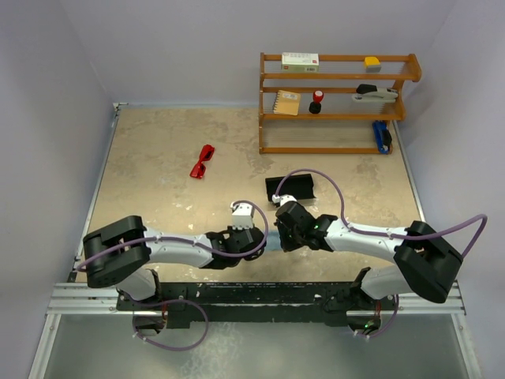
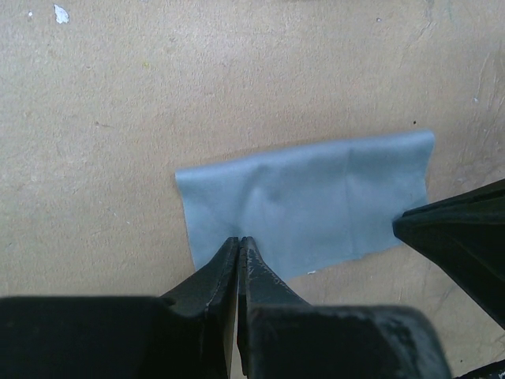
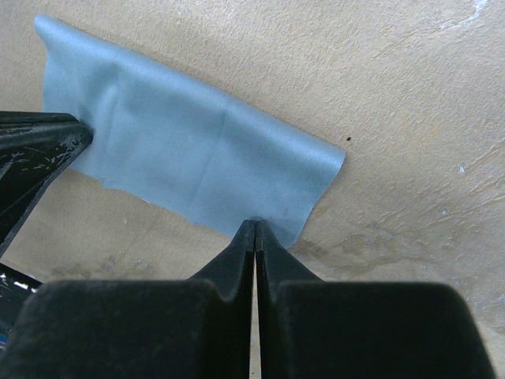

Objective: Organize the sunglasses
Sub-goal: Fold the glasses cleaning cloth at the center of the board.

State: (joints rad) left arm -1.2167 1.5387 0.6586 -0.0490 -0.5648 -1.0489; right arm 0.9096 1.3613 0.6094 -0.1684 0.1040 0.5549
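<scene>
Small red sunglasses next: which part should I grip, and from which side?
Probably the middle of the small red-framed sunglasses, from straight above. They lie flat, long and narrow, running diagonally, so close across the narrow width. The left end effector, shut on the light blue cloth, is nearer.

Overhead, the cloth all but disappears beneath the left tool and right tool, meeting over the bench. The black case is partly covered by the right arm's cable. Up at 1 o'clock, the shelf holds items too tiny to name.
</scene>
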